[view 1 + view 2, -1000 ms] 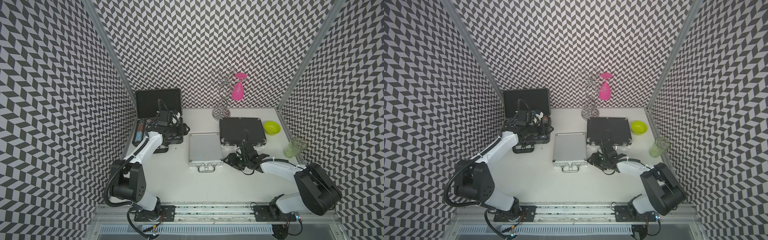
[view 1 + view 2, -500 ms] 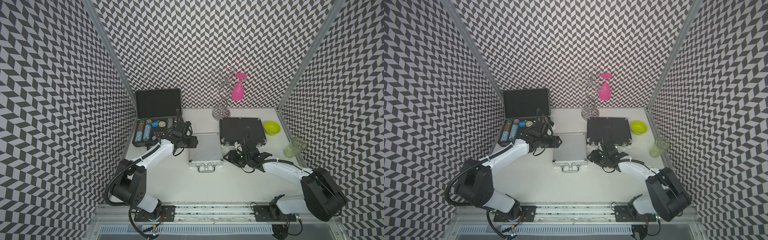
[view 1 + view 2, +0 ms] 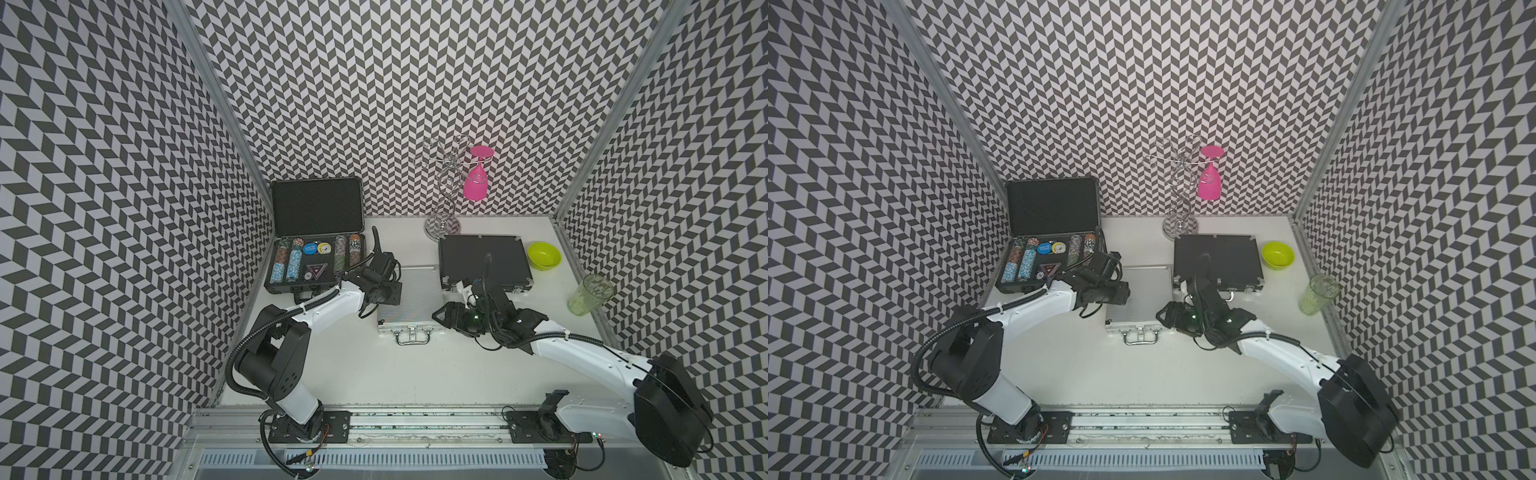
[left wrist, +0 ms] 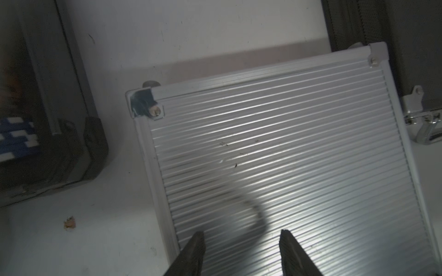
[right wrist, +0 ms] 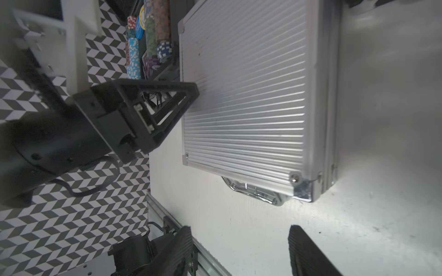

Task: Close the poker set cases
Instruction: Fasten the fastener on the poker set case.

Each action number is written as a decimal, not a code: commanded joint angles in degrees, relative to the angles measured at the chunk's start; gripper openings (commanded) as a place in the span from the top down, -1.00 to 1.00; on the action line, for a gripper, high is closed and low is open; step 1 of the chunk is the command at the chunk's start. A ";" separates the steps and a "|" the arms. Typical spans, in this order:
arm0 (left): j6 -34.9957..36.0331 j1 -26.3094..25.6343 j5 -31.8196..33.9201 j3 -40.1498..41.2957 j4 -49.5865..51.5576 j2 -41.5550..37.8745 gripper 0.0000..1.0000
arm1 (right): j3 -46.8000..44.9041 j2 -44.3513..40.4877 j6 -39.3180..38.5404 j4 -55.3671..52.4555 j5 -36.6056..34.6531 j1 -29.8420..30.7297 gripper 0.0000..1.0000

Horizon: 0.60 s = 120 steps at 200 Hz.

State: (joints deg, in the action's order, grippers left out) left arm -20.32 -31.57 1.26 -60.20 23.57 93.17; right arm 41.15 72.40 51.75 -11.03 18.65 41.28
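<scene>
Aluminium poker case (image 3: 409, 297), closed: left tool (image 4: 241, 235) spread above its left edge, right tool (image 5: 239, 230) spread beside its right edge, both arms outstretched.

Wire glass rack (image 3: 442, 226): upright at the back edge of the tabletop (image 3: 415, 374), with its round base close to the rear wall.
Pink wine glass (image 3: 476, 189): hangs upside down from the rack's right-hand arm.
Lime-green bowl (image 3: 544, 256): right of the rack, a little nearer the front.
Green tumbler (image 3: 590, 294): upright, farther from the rack than the bowl.
Chevron walls (image 3: 374, 83): black-and-white, behind the rack and on both sides.
</scene>
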 commanded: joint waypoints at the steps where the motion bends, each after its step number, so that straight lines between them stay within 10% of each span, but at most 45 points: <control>1: -1.24 0.59 -1.05 4.13 4.01 2.90 -0.07 | 2.48 4.10 0.37 6.21 -0.64 3.57 -0.35; 120: 0.08 -3.91 4.59 -6.44 14.09 -1.23 -0.02 | 2.79 14.20 1.29 11.23 -5.09 8.90 -0.23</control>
State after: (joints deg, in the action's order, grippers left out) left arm -20.25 -32.62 1.76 -62.35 28.93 92.38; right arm 42.96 87.66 52.99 0.32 15.92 50.09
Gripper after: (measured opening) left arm 0.528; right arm 0.647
